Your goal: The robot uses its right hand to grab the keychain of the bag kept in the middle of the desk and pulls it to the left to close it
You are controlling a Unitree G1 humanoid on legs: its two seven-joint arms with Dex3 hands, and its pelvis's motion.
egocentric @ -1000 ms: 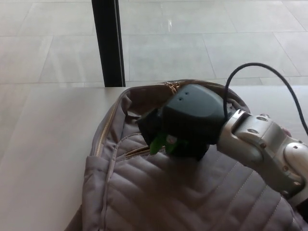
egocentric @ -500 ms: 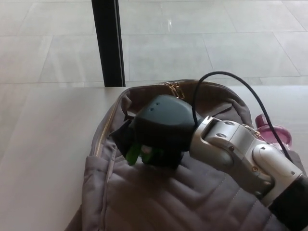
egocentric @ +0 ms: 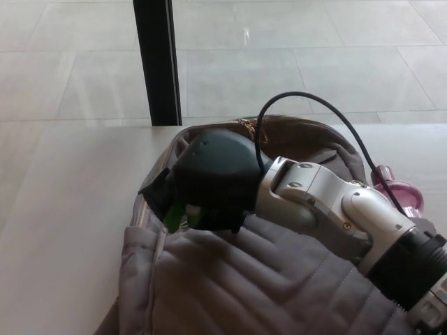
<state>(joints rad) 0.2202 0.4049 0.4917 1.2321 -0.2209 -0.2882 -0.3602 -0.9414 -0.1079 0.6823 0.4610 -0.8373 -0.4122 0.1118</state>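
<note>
Right robot hand (egocentric: 209, 178) is clenched on the keychain (egocentric: 174, 216) at the upper-left corner of the bag (egocentric: 265, 279) in the middle of the surface (egocentric: 63, 230), green fingertips poking out just beneath it, and with the zipper track (egocentric: 142, 206) curving down the bag's left edge, the pull looks leftward along it.

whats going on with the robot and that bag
The robot's right hand is clamped on a keychain at the zipper of a grey quilted bag lying on the desk. The hand sits near the bag's left edge. How far the zip is closed is hidden under it. The left hand is not in view.
</note>
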